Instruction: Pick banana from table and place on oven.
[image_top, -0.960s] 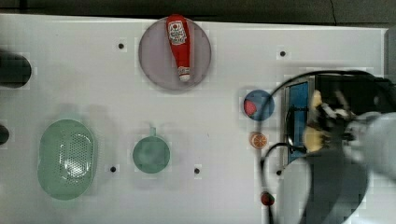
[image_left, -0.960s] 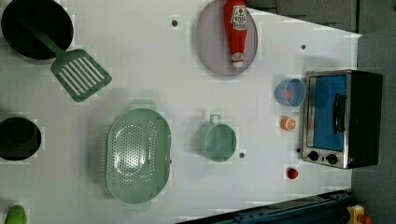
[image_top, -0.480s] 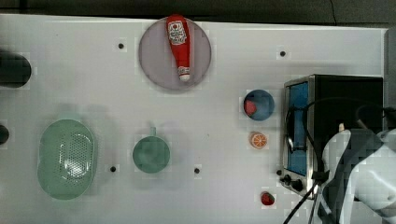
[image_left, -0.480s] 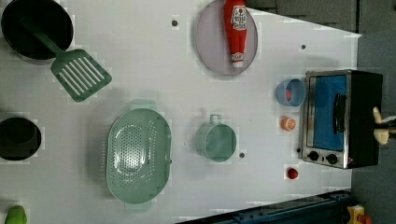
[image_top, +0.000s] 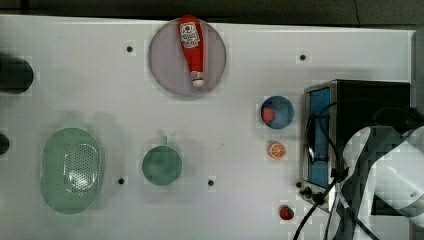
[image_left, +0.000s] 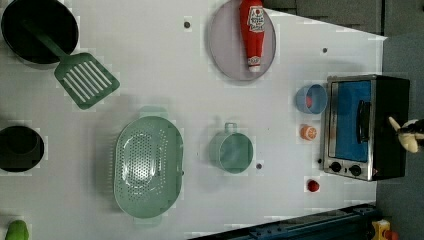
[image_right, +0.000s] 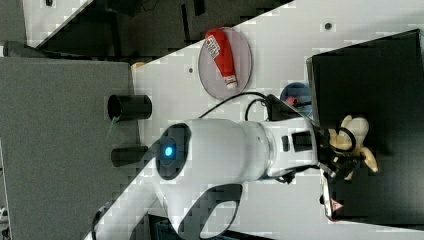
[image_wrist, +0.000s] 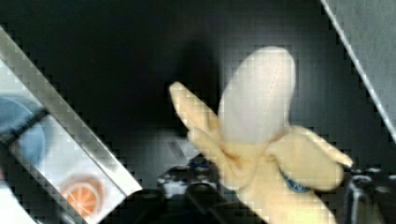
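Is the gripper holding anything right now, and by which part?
Cannot be told: the pale cream-yellow toy banana bunch lies at the gripper over the black oven top, the hold unclear.

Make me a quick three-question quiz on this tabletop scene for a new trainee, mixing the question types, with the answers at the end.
1. True or false: the ketchup bottle lies on the round grey plate.
2. Which fruit is over the black top of the oven? A) strawberry B) banana C) orange slice
3. Fill in: the small blue bowl sits on the table just in front of the oven's glass ____.

Key
1. True.
2. B: the banana is at the oven top by the tool.
3. Door.
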